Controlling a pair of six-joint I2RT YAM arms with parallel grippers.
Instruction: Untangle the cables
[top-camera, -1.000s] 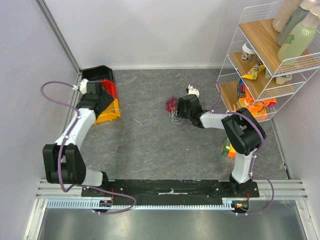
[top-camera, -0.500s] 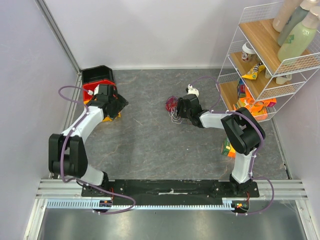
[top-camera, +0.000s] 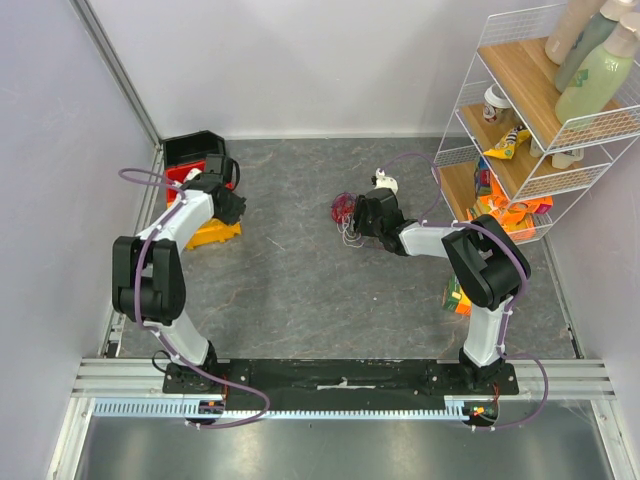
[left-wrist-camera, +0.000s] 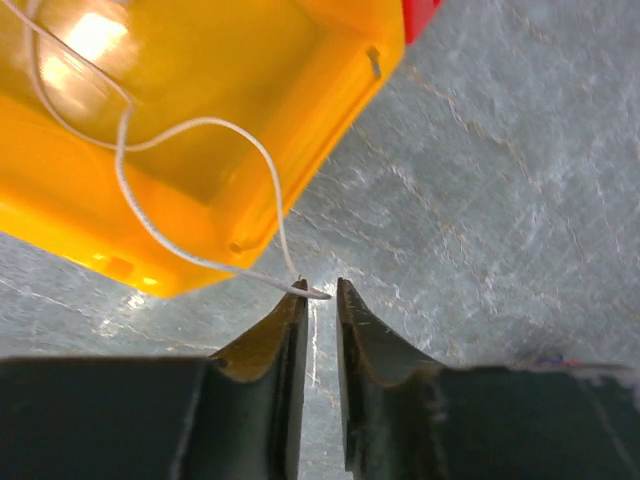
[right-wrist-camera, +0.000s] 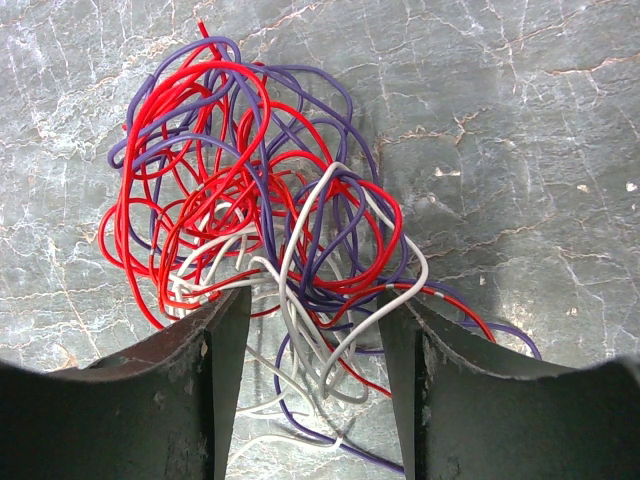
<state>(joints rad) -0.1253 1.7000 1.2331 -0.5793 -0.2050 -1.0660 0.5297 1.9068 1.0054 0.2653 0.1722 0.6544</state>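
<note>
Grey marbled worktop (top-camera: 300, 290) carries 2 arms. Yellow bin (left-wrist-camera: 200, 100) sits at its far left side, well apart from the cables (right-wrist-camera: 250, 210), a red, purple and white tangle with no clear long axis, lying near the worktop's middle. Right hand (right-wrist-camera: 315, 305) is the nearer: its fingers stand wide apart, gripping nothing, and straddle the tangle's near fringe, the bulk lying straight ahead of the tips. We judge that closing there would catch several strands at once. 1 white strand (left-wrist-camera: 120, 160) loops inside the bin; its free end lies at the tips of the left hand (left-wrist-camera: 320, 300), whose fingers leave only a narrow slit and, as far as we see, clamp nothing.
</note>
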